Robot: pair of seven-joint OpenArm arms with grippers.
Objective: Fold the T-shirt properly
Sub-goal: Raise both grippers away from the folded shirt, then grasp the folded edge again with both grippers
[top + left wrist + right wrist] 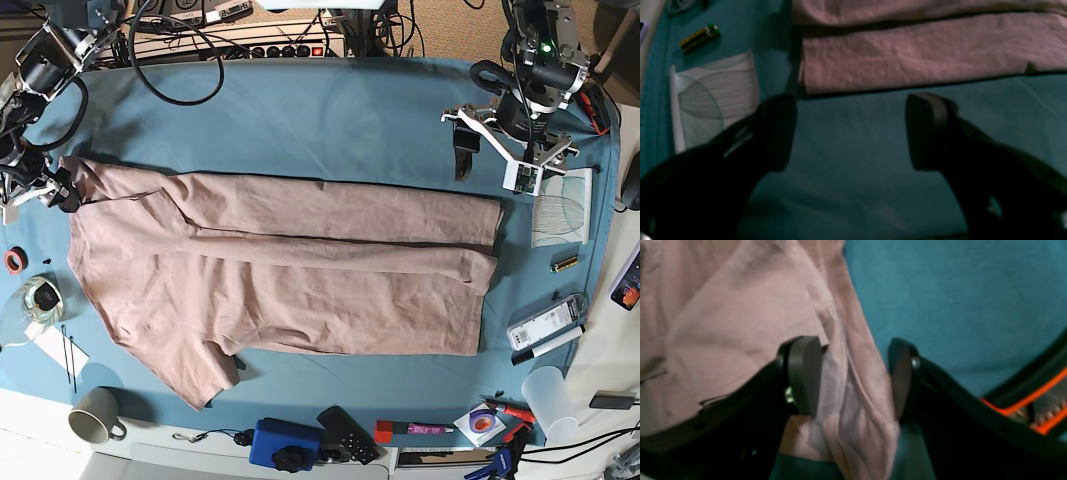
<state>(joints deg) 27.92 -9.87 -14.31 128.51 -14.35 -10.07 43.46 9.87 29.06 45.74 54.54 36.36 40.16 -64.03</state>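
T-shirt (290,270) flat; battery (700,37), paper (715,96) beside hem.

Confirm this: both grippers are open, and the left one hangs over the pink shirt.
Not quite. In the left wrist view the left gripper is open but over bare blue table cloth, beside the T-shirt. The right gripper is open too.

A robotics lab: cables (180,60) and a power strip (270,48) run along the far edge of the cloth-covered surface (330,110), tools (505,410) and a mug (95,415) near.
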